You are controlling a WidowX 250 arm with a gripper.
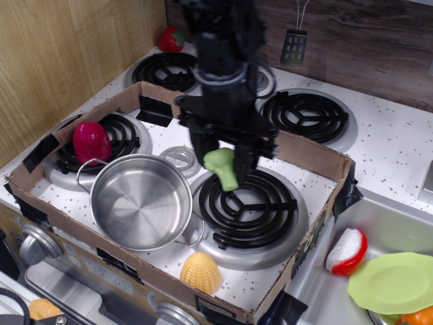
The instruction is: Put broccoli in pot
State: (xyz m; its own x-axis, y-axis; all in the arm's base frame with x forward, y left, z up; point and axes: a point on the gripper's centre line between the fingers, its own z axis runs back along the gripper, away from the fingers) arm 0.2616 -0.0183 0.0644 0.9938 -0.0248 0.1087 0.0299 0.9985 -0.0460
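Arm: black, descending from the top of the frame, wrist vertical, pincer (223, 159) pointing straight down inside the cardboard tray (308, 150).

Pincer: two dark fingers (201, 147) closed on the broccoli (222, 166), gripping its head from either side; stalk hangs below, angled slightly to the right.

Broccoli: light green, held in the air above the left edge of the front right burner (247, 206), clear of the coil. It sits just to the right of the pot, not over its opening.

Pot (140, 201): shiny steel, upright, interior bare, resting on the white speckled table (399, 145) inside the tray, between the front left burner (115, 139) and the front right one; one wire handle (84, 169) to the upper left, another (193, 233) at the lower right (touching the burner rim, as far as can be told).

Other items in tray: dark red toy (90, 142) on the front left burner; small grey disc (179, 158) just behind the pot; yellow corn (200, 272) near the front wall.

Outside tray: lime-green plate (392, 281) at lower right, with a red and white toy (346, 250) beside it.
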